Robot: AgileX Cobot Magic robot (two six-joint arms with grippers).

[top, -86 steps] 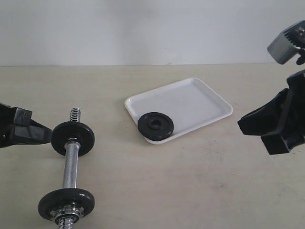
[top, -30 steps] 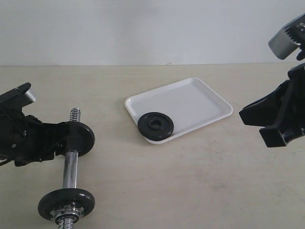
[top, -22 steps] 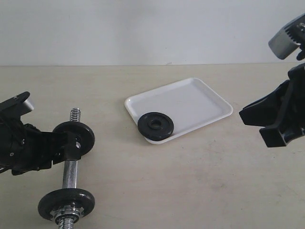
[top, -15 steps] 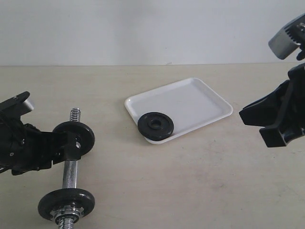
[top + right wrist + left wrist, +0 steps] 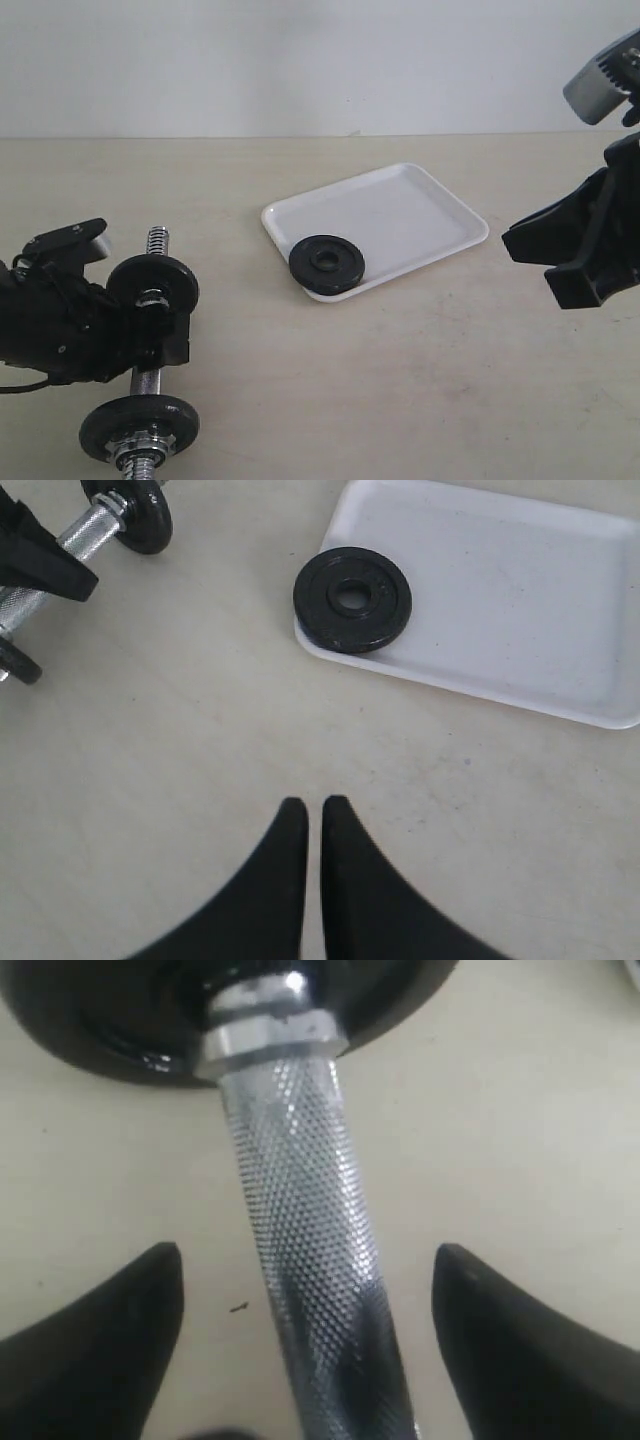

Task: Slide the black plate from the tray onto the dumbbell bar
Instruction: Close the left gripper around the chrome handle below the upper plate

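The small black plate (image 5: 327,262) (image 5: 352,598) lies flat on the near left corner of the white tray (image 5: 405,212) (image 5: 500,590). At the left the dumbbell bar (image 5: 147,384) (image 5: 300,1210) (image 5: 85,530) rests on the table with a wider black disc (image 5: 153,288) near its far threaded end and another (image 5: 140,425) at its near end. My left gripper (image 5: 150,338) (image 5: 307,1250) is open, its fingers standing either side of the knurled rod between the two discs, with gaps on both sides. My right gripper (image 5: 508,250) (image 5: 314,802) hangs shut and empty, to the right of the tray.
A silver collar nut (image 5: 135,458) sits outside the near disc. Bare beige table (image 5: 400,380) lies between the bar and the tray. A pale wall (image 5: 320,60) stands behind the table.
My left gripper has shifted from beside the far disc to over the rod between the two discs, still open. The right arm has shifted slightly; the black plate and the tray have not moved.
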